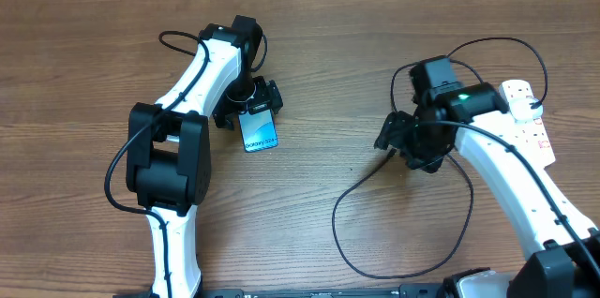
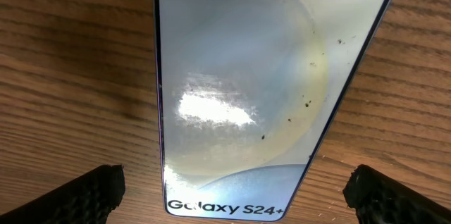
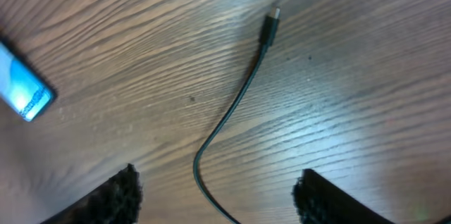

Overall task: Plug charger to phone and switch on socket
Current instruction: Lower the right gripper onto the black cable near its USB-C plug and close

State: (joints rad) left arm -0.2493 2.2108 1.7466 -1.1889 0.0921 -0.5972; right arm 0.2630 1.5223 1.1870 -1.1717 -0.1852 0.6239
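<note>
I see my left hand (image 2: 236, 194) open astride the phone (image 2: 239, 76); my right hand (image 3: 218, 196) hangs open above the charger (image 3: 268, 32).

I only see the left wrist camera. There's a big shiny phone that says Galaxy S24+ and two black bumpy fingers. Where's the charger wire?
Observer: The thin black charger cable lies in a big loop on the wooden table, on the right arm's side, apart from your phone.
Operator: Is its plug end free?
Observer: Yes. The small black plug tip lies bare on the wood, ahead of the open right end effector, with nothing touching it.
Operator: And where's the socket?
Observer: The white oblong power strip sits near the table's right edge, partly hidden by the right arm.
</note>
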